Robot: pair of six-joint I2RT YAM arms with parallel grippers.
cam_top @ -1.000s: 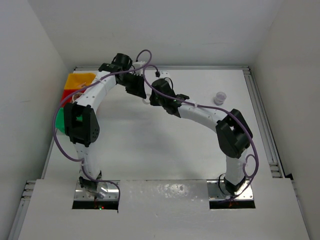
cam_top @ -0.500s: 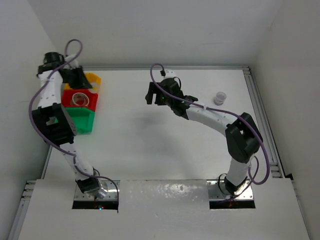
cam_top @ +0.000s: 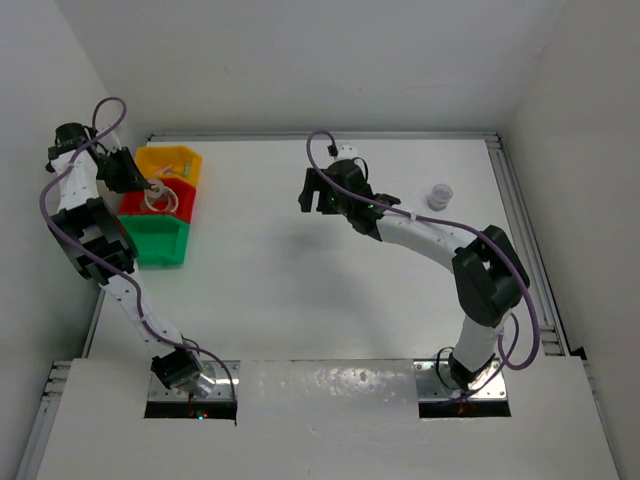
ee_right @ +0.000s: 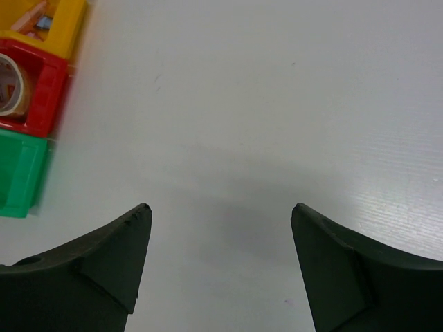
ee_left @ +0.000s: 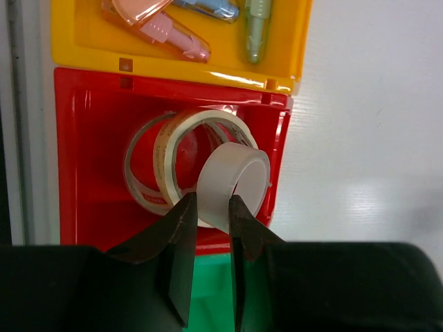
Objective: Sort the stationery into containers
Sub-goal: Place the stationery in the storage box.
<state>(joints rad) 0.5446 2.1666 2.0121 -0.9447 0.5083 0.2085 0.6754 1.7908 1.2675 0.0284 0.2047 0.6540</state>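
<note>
Three joined containers stand at the table's left edge: a yellow bin, a red bin and a green bin. My left gripper is shut on a whitish tape ring, holding it over the red bin. A tan tape ring and a clear tape ring lie in that bin. The yellow bin holds pink, blue and green capsule pieces. My right gripper is open and empty over bare table, and shows mid-table in the top view.
A small clear roll-like item stands on the table at the back right. White walls close in the table at the back and both sides. The bins appear at the left edge of the right wrist view.
The left arm has swung from the table's back centre to the bins, carrying the whitish tape ring over the red bin. The right gripper opened and pulled slightly right.
</note>
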